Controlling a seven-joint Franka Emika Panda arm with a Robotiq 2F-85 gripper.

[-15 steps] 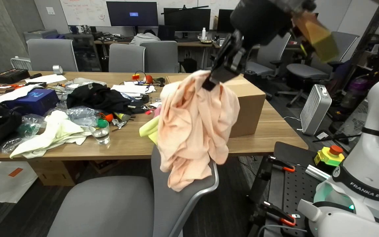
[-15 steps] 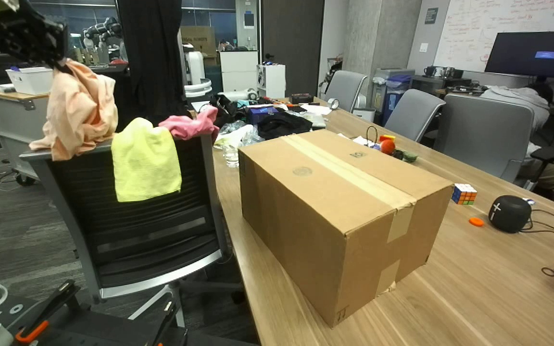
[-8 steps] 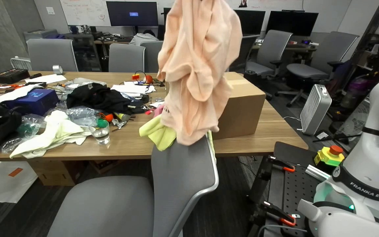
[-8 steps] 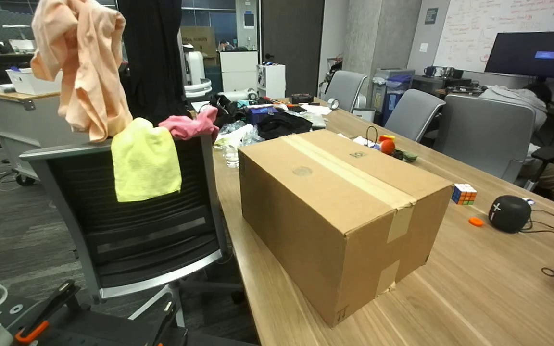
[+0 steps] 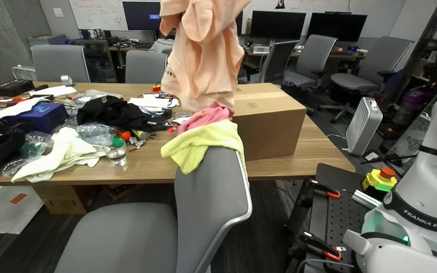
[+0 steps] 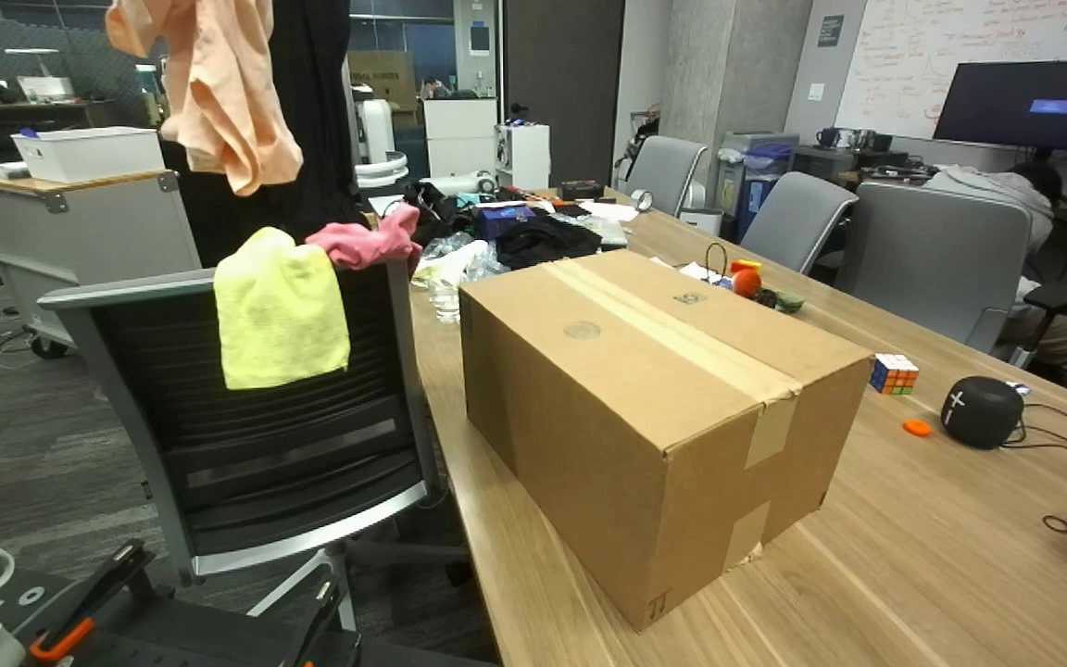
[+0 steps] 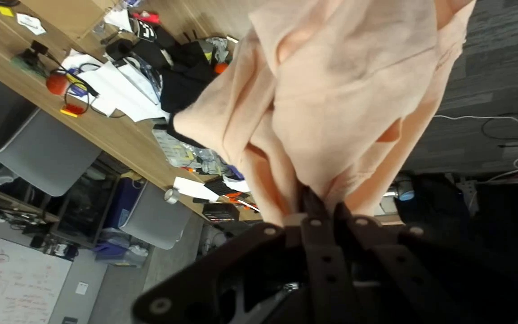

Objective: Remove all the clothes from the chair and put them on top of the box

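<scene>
My gripper (image 7: 327,207) is shut on a peach garment (image 7: 344,99) in the wrist view. It is out of sight in both exterior views. The peach garment hangs in the air in both exterior views (image 5: 203,57) (image 6: 228,102), above the chair back. A yellow cloth (image 5: 207,140) is draped over the top of the grey chair's back (image 5: 218,193). It shows in an exterior view (image 6: 282,315) beside a pink cloth (image 6: 369,243), which lies on the chair-back corner nearest the table. The closed cardboard box (image 6: 571,445) stands on the table with nothing on top.
The wooden table (image 5: 290,167) carries clutter: a black cloth (image 5: 112,112), a pale cloth (image 5: 63,151), a water glass (image 5: 117,153) and a blue box (image 5: 38,115). A black speaker (image 6: 983,412) and a puzzle cube (image 6: 895,373) are beyond the box.
The peach garment has been lifted off the chair back and raised. It has also moved toward the table. The gripper has risen out of the exterior views. The yellow and pink cloths stay on the chair.
</scene>
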